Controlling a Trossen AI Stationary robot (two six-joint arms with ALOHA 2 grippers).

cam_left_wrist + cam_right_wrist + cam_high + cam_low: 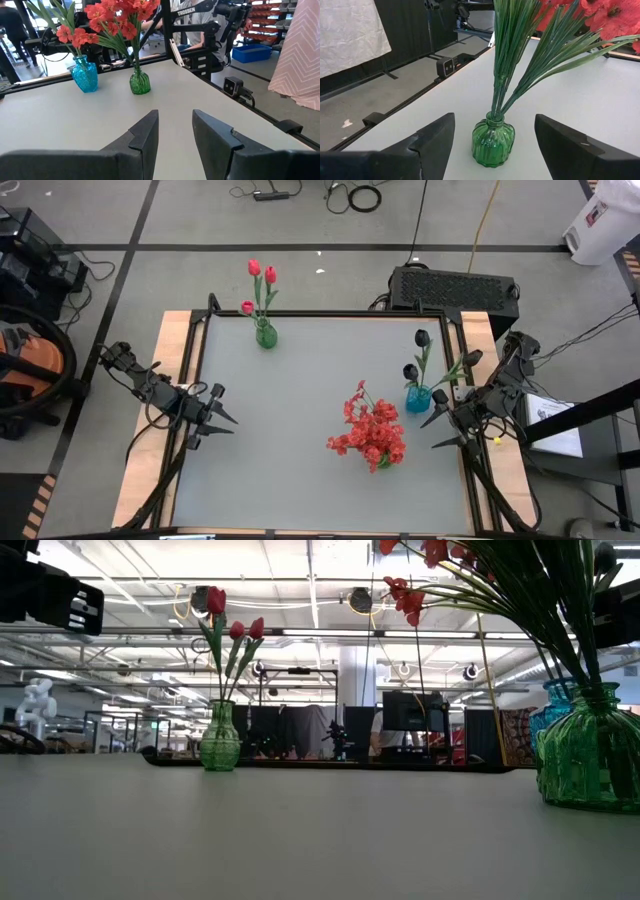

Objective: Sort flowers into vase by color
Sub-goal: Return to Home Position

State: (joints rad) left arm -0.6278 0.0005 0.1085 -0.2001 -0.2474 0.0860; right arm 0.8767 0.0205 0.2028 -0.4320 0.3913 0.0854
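The red blossoms point(370, 432) stand near the right arm in a green vase point(492, 142) that the high view hides and the right wrist view exposes, ahead of the empty, widely spread right gripper point(435, 433), while only the left wrist view shows "TROSSEN" lettering point(186, 11) beyond the empty, narrowly parted left gripper point(175, 120).

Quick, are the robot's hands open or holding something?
Left gripper: open, holding nothing.
Right gripper: open, holding nothing.
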